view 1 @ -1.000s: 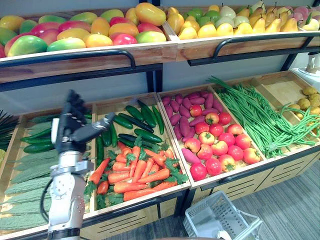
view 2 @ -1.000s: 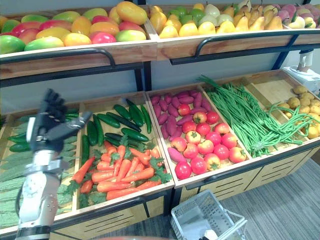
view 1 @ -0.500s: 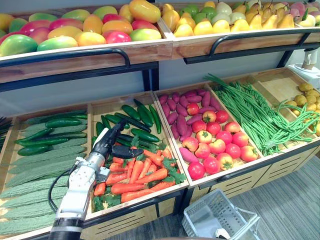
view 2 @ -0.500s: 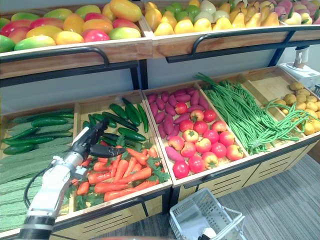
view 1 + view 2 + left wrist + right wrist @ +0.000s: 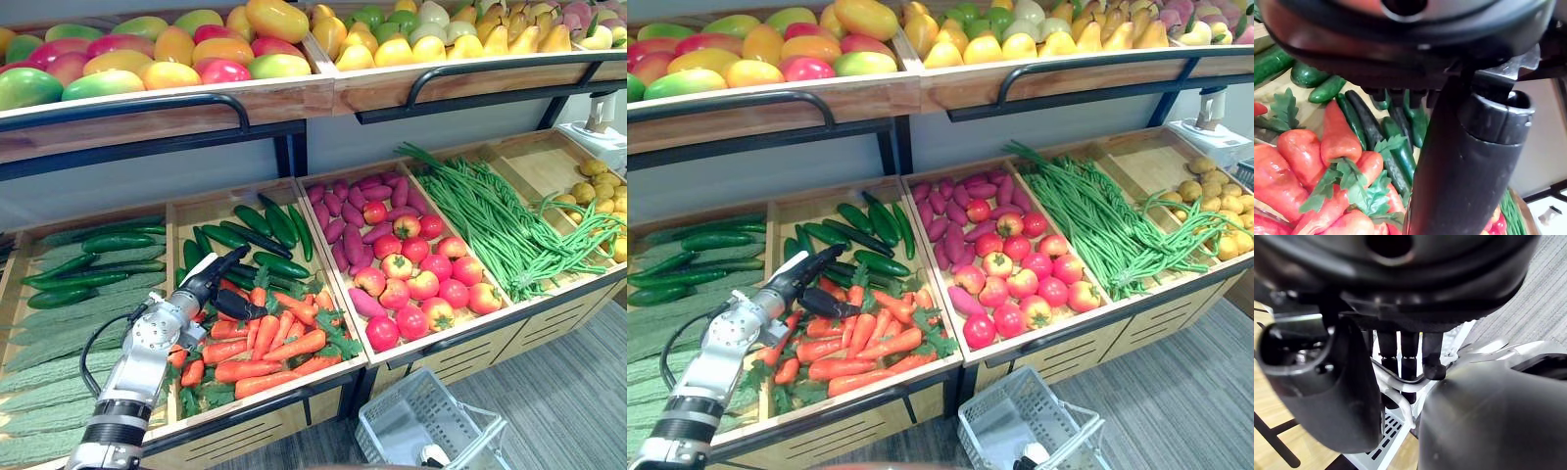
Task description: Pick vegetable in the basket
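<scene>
Orange carrots point(image 5: 265, 338) with green leafy tops lie heaped in the front half of a wooden crate point(image 5: 211, 209). Dark green cucumbers point(image 5: 280, 265) lie just behind them in the same crate. The left hand point(image 5: 214, 284) hovers over the back of the carrot heap, fingers stretched out and thumb spread, holding nothing. The hand itself hides whether it touches a carrot. To the right of the carrots and lower, the white basket point(image 5: 416, 421) is cut off by the picture edge. The right hand point(image 5: 1403, 357) has its fingers hooked round the basket's white handle.
</scene>
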